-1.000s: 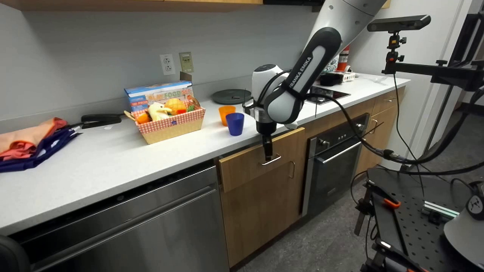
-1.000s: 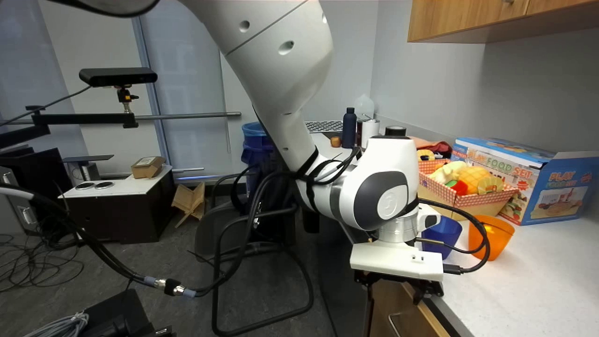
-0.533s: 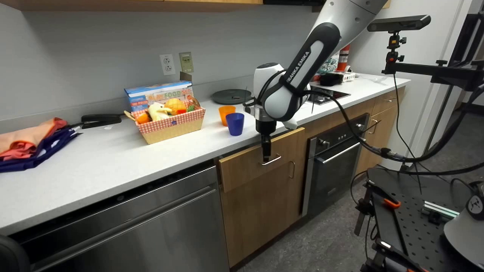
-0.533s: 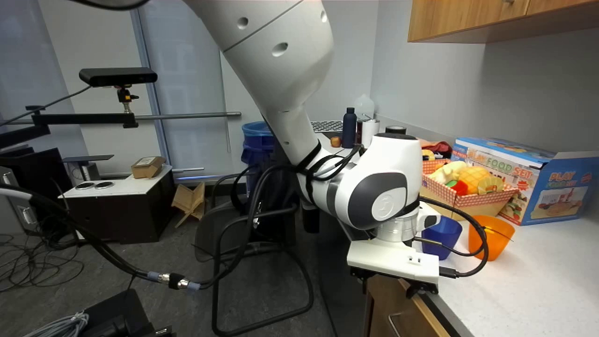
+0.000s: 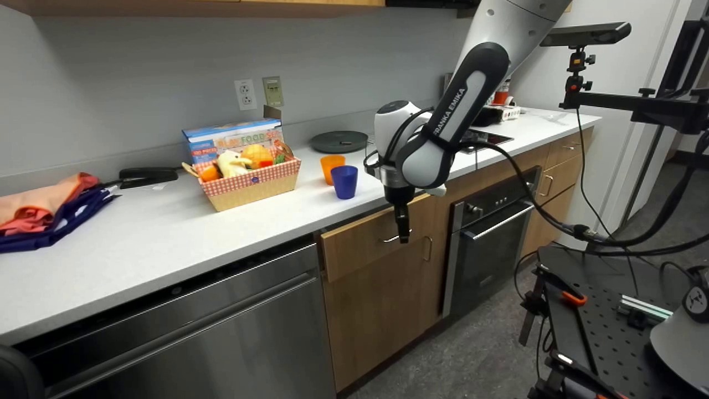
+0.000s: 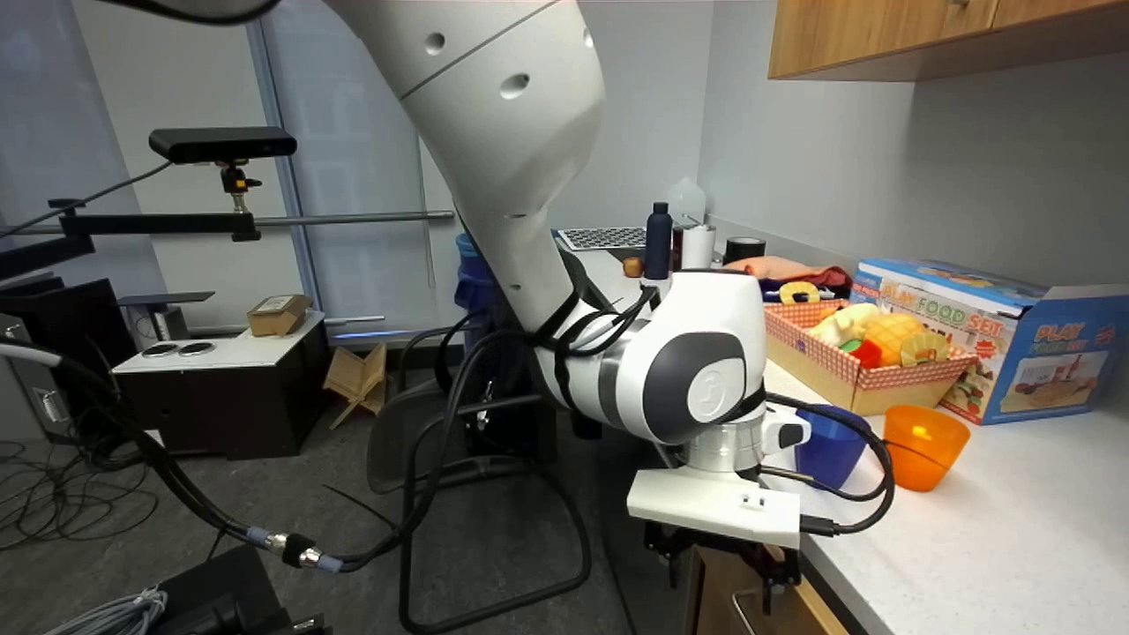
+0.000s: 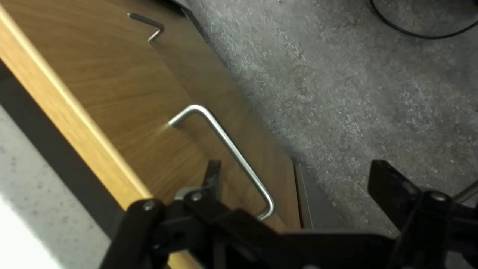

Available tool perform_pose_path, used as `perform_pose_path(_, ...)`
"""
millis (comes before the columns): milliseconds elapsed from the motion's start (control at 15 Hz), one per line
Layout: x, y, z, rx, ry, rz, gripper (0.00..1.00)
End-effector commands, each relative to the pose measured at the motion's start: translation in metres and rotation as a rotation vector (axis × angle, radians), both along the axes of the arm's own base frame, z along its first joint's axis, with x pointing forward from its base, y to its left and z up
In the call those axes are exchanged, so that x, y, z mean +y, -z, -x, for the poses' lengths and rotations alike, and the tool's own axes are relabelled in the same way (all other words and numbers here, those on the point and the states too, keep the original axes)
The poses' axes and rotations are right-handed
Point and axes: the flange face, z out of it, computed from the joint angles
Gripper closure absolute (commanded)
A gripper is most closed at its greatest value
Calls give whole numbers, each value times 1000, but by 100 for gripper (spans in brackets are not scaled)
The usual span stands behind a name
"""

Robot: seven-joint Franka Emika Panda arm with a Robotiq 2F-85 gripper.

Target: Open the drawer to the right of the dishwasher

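Observation:
The brown wood drawer (image 5: 354,246) sits under the counter, right of the grey steel dishwasher (image 5: 221,343). Its front stands slightly out, with a dark gap behind its light top edge in the wrist view. Its silver bar handle (image 5: 390,239) also shows in the wrist view (image 7: 235,151). My gripper (image 5: 404,241) points down in front of the handle's right end. It is open wide and empty in the wrist view (image 7: 297,164). There the handle lies between the fingers, nearer the left finger (image 7: 213,173), apparently without contact. It also shows open in an exterior view (image 6: 720,593).
A cabinet door (image 5: 382,321) with its own handle (image 5: 427,249) is below the drawer. A black oven (image 5: 493,249) stands to the right. A blue cup (image 5: 345,182), an orange cup (image 5: 331,166) and a toy food basket (image 5: 255,185) are on the counter (image 5: 166,238) above.
My gripper shifted slightly left at first, then moved right, a little lower and outward from the drawer front. Less of the handle's bar shows now. The drawer has not visibly moved.

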Motion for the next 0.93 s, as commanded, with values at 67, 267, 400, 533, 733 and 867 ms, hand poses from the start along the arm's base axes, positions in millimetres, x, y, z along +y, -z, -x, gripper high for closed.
perform_pose_path(67, 12, -21, 17, 52, 35, 112, 0)
perform_pose_path(267, 16, -25, 15, 18, 26, 167, 0)
perform_pose_path(400, 15, -23, 10, -2, 10, 189, 0)
perform_pose_path(533, 16, -24, 2, -19, -18, 217, 0)
perform_pose_path(733, 17, -34, -10, -34, -70, 263, 0)
perform_pose_path(867, 21, -38, -17, -42, -99, 273, 0)
